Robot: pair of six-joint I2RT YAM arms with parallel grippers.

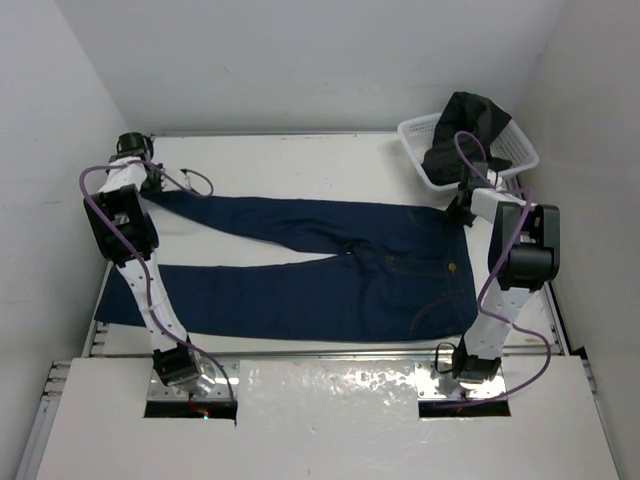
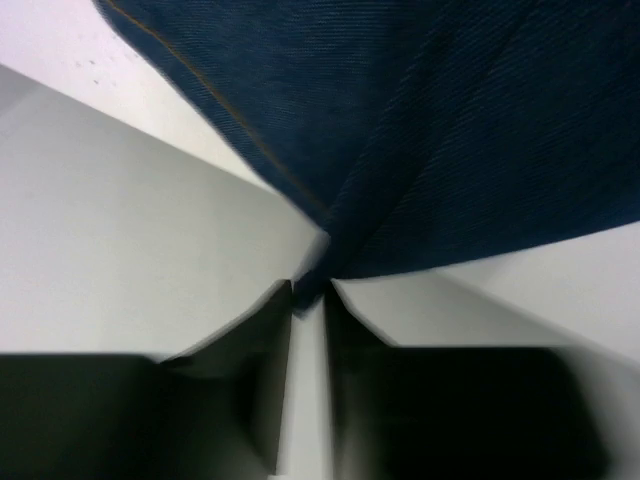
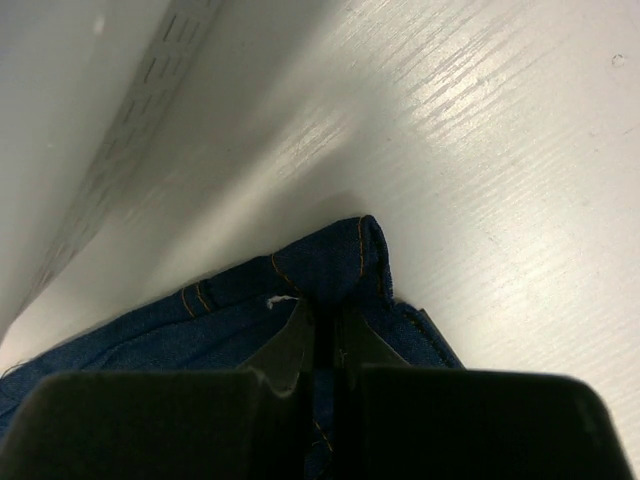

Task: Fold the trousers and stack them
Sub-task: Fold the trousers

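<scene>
The dark navy jeans (image 1: 330, 270) lie spread flat across the white table, waist at the right, both legs running left. My left gripper (image 1: 150, 180) is at the far left, shut on the hem corner of the far leg; the left wrist view shows the fingers (image 2: 265, 340) pinching the blue denim (image 2: 450, 130). My right gripper (image 1: 462, 212) is at the far right corner of the waistband, shut on it; the right wrist view shows the fingers (image 3: 290, 345) clamped on the denim corner (image 3: 340, 260) with tan stitching.
A white laundry basket (image 1: 420, 135) holding dark clothes (image 1: 470, 125) stands at the back right, just behind my right gripper. White walls close in on the left, back and right. The table's near edge (image 1: 330, 355) runs in front of the jeans.
</scene>
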